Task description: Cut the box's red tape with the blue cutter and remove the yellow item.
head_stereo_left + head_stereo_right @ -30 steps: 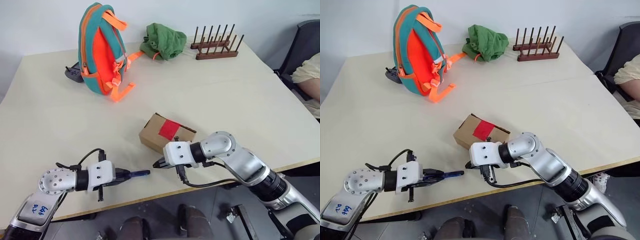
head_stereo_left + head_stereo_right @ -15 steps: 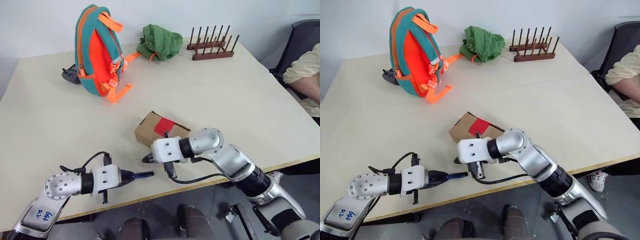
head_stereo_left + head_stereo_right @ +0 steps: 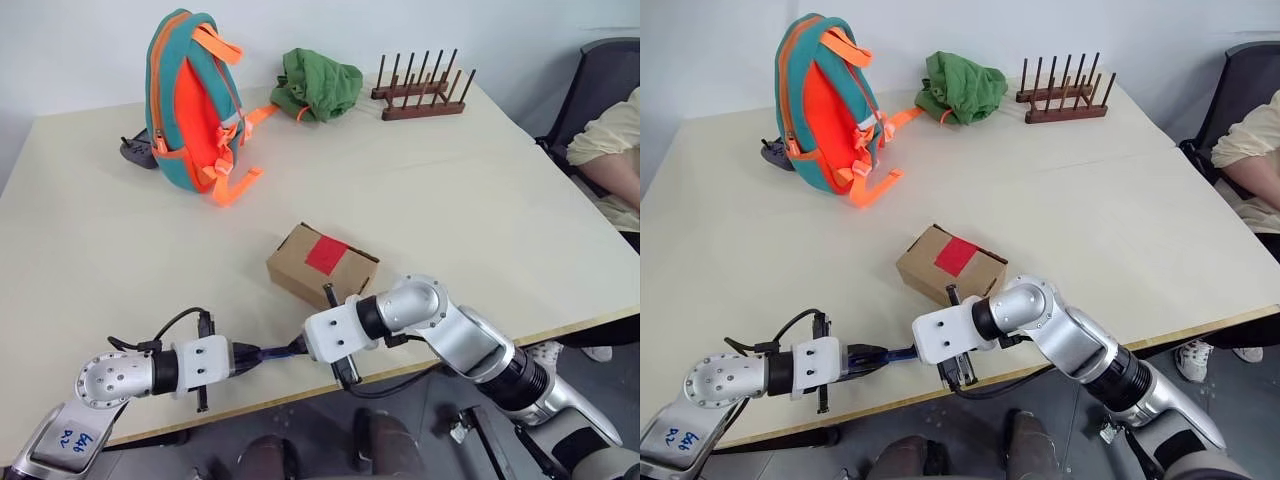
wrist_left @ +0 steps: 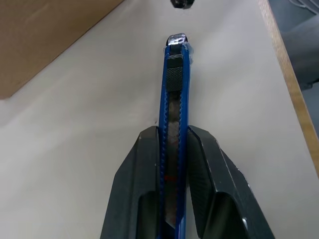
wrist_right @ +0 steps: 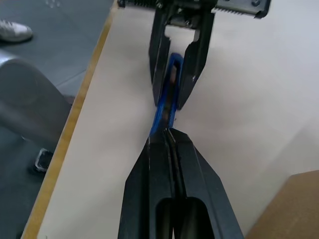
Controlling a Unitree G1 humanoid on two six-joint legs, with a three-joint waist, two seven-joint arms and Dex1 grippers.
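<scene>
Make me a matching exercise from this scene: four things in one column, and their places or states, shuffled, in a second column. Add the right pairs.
Things:
1. blue cutter
2. red tape
3. backpack
4. right gripper

Places or states:
A. standing at the far left of the table
B. shut, its tip at the cutter's front end
C. clamped between the left gripper's fingers
D. stuck uncut across the top of the closed box

Pairs: 1-C, 2-D, 3-A, 4-B
</scene>
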